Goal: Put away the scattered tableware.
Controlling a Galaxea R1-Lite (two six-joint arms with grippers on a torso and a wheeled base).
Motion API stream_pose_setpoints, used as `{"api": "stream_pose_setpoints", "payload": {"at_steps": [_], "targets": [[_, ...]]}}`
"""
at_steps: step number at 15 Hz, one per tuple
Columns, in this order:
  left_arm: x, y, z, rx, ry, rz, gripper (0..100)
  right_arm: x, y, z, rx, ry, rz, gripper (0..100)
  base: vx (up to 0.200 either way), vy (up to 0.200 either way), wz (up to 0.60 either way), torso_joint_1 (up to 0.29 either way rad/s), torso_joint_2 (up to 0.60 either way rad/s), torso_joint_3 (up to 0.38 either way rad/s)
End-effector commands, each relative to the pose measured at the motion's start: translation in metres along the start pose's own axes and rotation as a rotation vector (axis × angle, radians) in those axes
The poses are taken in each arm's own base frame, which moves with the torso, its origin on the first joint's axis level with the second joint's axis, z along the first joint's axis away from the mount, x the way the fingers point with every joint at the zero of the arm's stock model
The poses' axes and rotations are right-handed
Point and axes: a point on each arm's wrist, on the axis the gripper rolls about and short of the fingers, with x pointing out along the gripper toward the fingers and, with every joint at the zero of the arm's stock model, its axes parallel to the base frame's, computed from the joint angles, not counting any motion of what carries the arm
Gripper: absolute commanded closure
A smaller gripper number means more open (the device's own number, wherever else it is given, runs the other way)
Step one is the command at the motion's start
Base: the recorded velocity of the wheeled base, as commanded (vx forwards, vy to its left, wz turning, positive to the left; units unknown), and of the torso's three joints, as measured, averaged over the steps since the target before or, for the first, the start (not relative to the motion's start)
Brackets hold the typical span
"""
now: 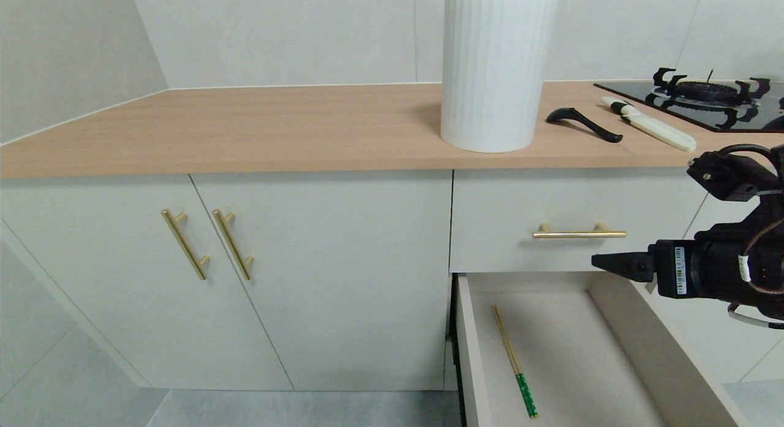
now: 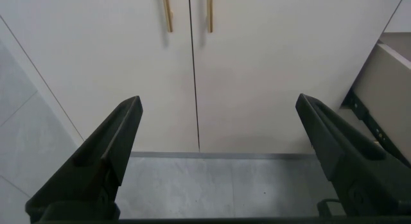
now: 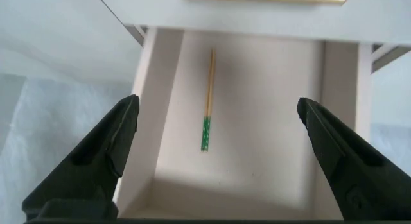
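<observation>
Your right gripper (image 1: pixel 603 261) hangs above the open drawer (image 1: pixel 468 347) with its jaws spread wide and nothing between them. The left gripper (image 2: pixel 218 105) is just as wide open and empty, low down in front of the cabinet doors (image 2: pixel 257 76).

A pair of chopsticks (image 1: pixel 514 362) already lies in the drawer, close to its left wall, with the green ends nearest you.

Two pieces are left on the counter (image 1: pixel 245 127), to the right of the white ribbed container (image 1: pixel 493 71) and just short of the stove (image 1: pixel 704 96):

- **Black utensil (image 1: pixel 582 124):** it is slim, curved and probably light and stiff. It lies low on the wood, so it may skid when you close on it. Take it across the middle of its length, where the curve seems to lift it slightly.
- **White knife (image 1: pixel 649 124):** it lies just to the right of the black utensil, apart from it, and looks rigid, smooth and likely slippery. Which end is the handle is hard to tell from here, so grip across the thicker part and squeeze gently.

Neither piece looks heavy. The risk is that they slide or twist in the jaws, not that they are too heavy to lift.
</observation>
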Motion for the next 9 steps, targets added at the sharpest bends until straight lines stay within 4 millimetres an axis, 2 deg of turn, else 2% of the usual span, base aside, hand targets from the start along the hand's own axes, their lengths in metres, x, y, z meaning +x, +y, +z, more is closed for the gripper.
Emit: {"api": "stream_pose_setpoints", "payload": {"at_steps": [1, 3, 6, 9], "targets": [[0.0000, 0.0000, 0.0000, 0.000, 0.001, 0.000, 0, -0.0064, -0.0029, 0.0021, 0.010, -0.023, -0.003, 0, 0.000, 0.000, 0.00, 0.000, 0.00, 0.000], [0.0000, 0.0000, 0.0000, 0.000, 0.001, 0.000, 0, -0.0060, -0.0045, 0.0007, -0.016, -0.020, -0.010, 0, 0.000, 0.000, 0.00, 0.016, -0.09, -0.072], [0.0000, 0.0000, 0.0000, 0.000, 0.001, 0.000, 0, -0.0050, -0.0050, -0.0006, -0.018, -0.014, -0.013, 0, 0.000, 0.000, 0.00, 0.082, -0.24, -0.274], [0.0000, 0.0000, 0.0000, 0.000, 0.001, 0.000, 0, -0.0031, -0.0046, -0.0015, -0.020, -0.006, -0.013, 0, 0.000, 0.000, 0.00, 0.124, -0.51, -0.310]]}}
